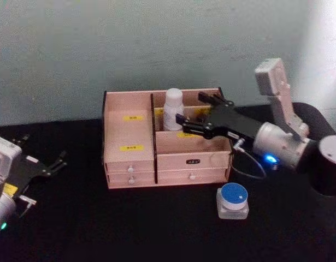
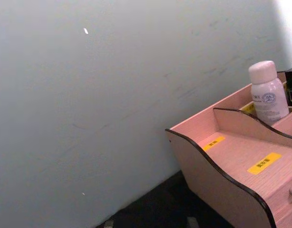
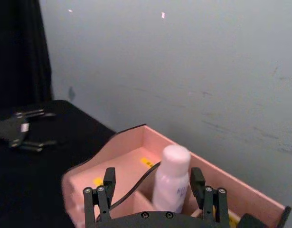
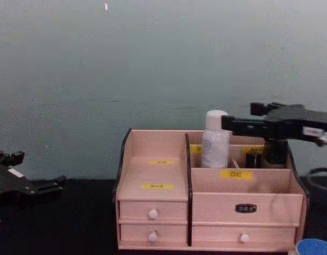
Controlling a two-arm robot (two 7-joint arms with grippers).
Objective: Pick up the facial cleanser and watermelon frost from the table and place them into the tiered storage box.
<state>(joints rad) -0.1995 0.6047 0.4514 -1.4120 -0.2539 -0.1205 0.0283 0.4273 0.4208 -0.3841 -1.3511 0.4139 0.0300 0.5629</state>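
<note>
The left end effector (image 1: 42, 153) is held still at the lower left of the head view, above the black desk (image 1: 157, 229). Its two black fingers are apart and hold nothing. It is well apart from the box.

Near the bottom, a bit right of the middle, a small jar with a blue lid (image 1: 234, 199) stands on the desk. It is just in front of the right corner of the tiered storage box (image 1: 129, 131) and nothing touches it.

The pink wooden box sits in the middle of the frame. It has low drawers with white knobs in front, yellow labels, and higher parts at the back.

A white bottle (image 1: 173, 109) stands up straight in a back part of the box, right of the tall middle wall.

The right end effector (image 1: 188, 107) reaches in from the right edge, above the back of the box. Its fingers are apart. In the right wrist view the bottle (image 3: 172, 183) is between the two fingers (image 3: 109, 178), with a gap on each side.

Behind it all, a pale grey-green wall (image 1: 129, 43) fills the top of the frame.
</note>
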